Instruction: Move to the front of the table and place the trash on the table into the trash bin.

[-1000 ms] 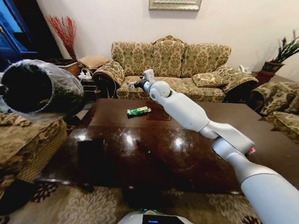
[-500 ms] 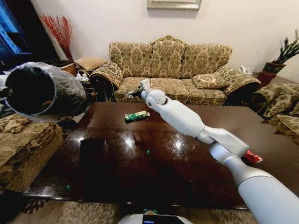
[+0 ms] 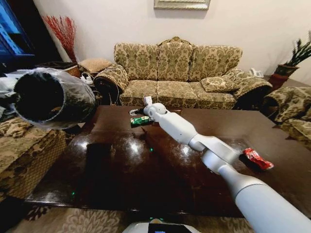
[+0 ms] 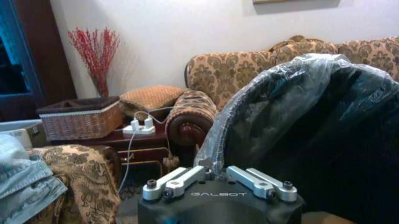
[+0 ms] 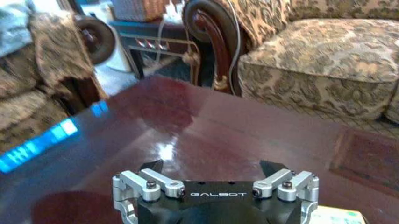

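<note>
While the trash bin (image 3: 51, 99) is held raised at the left by the left gripper (image 4: 215, 179), the right arm is extended over the desk (image 3: 121, 165).

The left fingers (image 4: 171, 179) are clamped on the bin's bag-lined rim. The right gripper (image 3: 141, 109) is seen at the green packet (image 3: 142, 120) near the desk's far edge, its fingers (image 5: 146, 179) spread wide and empty. The red wrapper (image 3: 257, 158) lies on the desk at the right.

right hand (image 3: 137, 112) open, arm stretched far forward; left hand (image 4: 217, 175) clamped shut, raised at left
</note>
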